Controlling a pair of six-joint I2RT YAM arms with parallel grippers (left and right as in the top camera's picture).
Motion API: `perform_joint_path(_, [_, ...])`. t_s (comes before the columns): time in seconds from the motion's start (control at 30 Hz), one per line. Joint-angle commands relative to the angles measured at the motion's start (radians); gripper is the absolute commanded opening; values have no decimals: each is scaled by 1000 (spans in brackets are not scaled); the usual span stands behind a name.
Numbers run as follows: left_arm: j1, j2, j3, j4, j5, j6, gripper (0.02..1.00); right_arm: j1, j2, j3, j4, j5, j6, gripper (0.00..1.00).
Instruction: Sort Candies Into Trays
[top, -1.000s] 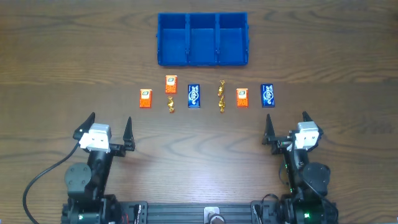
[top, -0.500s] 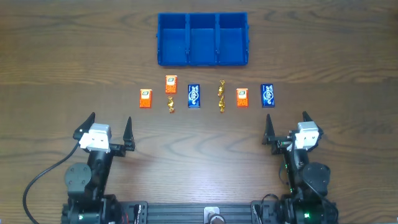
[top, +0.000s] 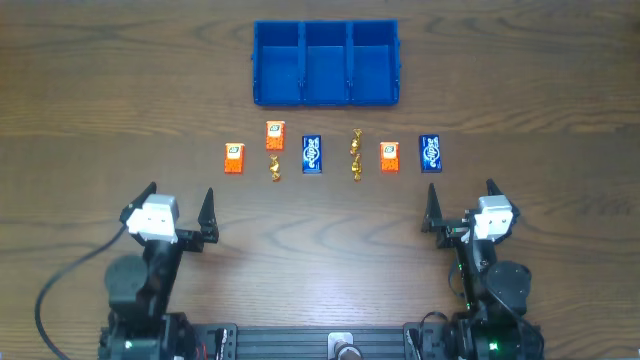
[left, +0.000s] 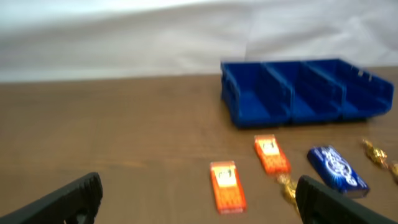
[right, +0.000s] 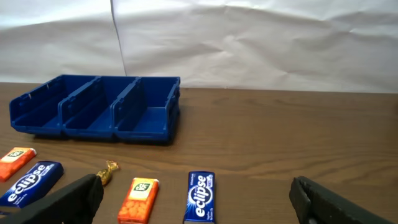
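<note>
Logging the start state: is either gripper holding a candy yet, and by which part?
Nothing is held. The left gripper and right gripper are both open and empty, short of the candies.

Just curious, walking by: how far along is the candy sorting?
Nothing is sorted yet: the blue tray has three empty compartments. Both the left hand and right hand are open, holding nothing. Three orange boxes, two blue packs and three gold candies lie on the table.

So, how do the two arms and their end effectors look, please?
Both arms are black, each with a white block at the wrist. The left end effector and right end effector each have two black, pointed fingers. A black cable loops from the left arm's base, and small green lights glow at both bases.
</note>
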Motion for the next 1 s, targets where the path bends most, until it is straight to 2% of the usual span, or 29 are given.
perform_joint_path(0.03, [1,336,317,-39,6,-89,996,3,-5,1,-11,5,-15,998])
perform_joint_path(0.13, [1,538,494,-98,6,-101,996,3,-5,1,-11,5,-15,998])
perform_joint_path(0.33, [-18,1066,934,-383,10,-138,998,3,-5,1,-11,5,-15,998])
perform_joint_path(0.47, [-51,1352,1129,-541,10,-141,998,3,-5,1,-11,5,-15,998])
perform_joint_path(0.8, [-132,1756,1220,-597,-3,-151,998,3,-5,1,-11,5,-15,998])
perform_joint_path(1.0, [-177,1823,1220,-600,-58,-144,998,3,-5,1,-11,5,-15,998])
